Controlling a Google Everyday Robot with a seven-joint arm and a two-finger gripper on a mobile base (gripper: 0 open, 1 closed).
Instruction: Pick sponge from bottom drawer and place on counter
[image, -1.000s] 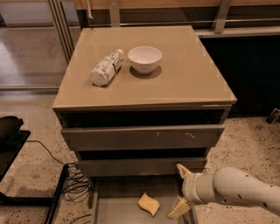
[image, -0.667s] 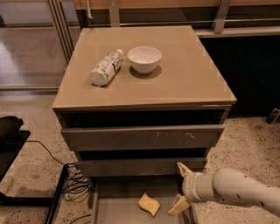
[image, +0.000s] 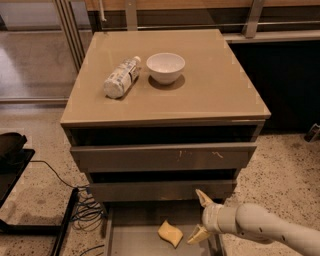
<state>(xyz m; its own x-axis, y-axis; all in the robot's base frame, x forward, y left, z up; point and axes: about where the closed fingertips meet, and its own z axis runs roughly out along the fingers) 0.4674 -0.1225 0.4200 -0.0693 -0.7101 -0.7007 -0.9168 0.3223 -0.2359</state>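
The pale-yellow sponge (image: 171, 234) lies on the grey floor of the pulled-out bottom drawer (image: 131, 238), near the frame's lower edge. My gripper (image: 200, 216) is open, its two yellowish fingers spread one above the other, just right of the sponge and a little apart from it, above the drawer's right side. The white arm runs off to the lower right. The beige counter (image: 215, 90) tops the cabinet.
A white bowl (image: 165, 67) sits near the counter's middle, and a plastic bottle (image: 121, 77) lies on its side left of the bowl. Two upper drawers (image: 160, 156) are closed. Cables (image: 85, 210) and a black stand lie on the terrazzo floor at left.
The gripper has shifted slightly left toward the sponge. The sponge, the bowl and the bottle have not moved.
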